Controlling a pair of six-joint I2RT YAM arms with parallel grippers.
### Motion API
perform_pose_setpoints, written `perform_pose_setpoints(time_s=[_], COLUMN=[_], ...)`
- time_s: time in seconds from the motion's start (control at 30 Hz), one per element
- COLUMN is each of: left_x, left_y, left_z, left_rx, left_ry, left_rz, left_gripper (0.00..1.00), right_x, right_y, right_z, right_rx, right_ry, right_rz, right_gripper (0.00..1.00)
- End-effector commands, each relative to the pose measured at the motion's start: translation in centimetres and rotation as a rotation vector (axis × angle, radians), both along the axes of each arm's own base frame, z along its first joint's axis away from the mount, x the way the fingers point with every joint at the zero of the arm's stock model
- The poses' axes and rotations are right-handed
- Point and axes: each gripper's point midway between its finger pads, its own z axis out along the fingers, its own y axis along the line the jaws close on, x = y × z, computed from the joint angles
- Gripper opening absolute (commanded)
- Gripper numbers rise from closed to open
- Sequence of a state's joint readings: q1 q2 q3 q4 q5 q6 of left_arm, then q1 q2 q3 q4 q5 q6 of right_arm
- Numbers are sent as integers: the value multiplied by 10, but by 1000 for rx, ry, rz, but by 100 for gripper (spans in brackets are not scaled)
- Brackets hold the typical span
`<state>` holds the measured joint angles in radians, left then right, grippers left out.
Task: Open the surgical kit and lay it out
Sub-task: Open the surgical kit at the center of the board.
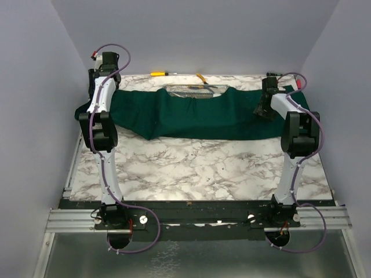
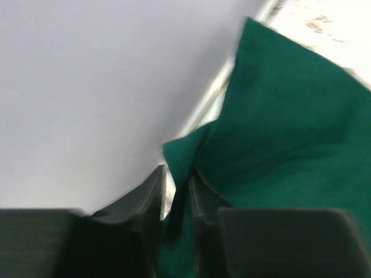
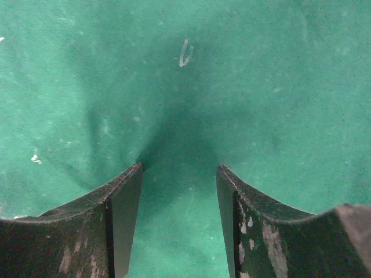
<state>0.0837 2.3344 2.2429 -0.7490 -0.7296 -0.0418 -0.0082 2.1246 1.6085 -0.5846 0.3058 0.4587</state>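
The surgical kit's dark green cloth (image 1: 191, 116) lies spread in a wide band across the far half of the table. Behind its top edge shows the steel wire-mesh tray (image 1: 194, 91). My left gripper (image 1: 99, 78) is raised at the cloth's far left corner. In the left wrist view the jaws of the left gripper (image 2: 178, 176) stand narrowly parted with the cloth's (image 2: 290, 127) corner between them, light showing beside one finger. My right gripper (image 1: 264, 110) is down on the cloth's right end. In its wrist view the right gripper (image 3: 179, 171) is open, tips against the cloth (image 3: 232, 87), nothing between them.
A yellow-handled screwdriver (image 1: 159, 73) and yellow-handled pliers (image 1: 201, 77) lie at the table's far edge behind the tray. Pale walls enclose the table on the left, the right and the back. The left wall (image 2: 87, 87) is close to the left gripper. Marble tabletop (image 1: 191, 168) lies in front of the cloth.
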Motion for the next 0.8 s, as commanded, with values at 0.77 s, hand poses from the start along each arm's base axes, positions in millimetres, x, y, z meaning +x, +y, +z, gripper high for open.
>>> perform_pose_setpoints(time_s=[0.77], left_x=[-26], left_y=[-94], left_z=[-120], left_rx=[-562], left_ry=[27], left_rz=[-4], left_gripper=[60], right_x=[6], right_y=[-2], right_z=[-32], right_rx=[157], right_ry=[59], right_rz=[-21], right_gripper=[58])
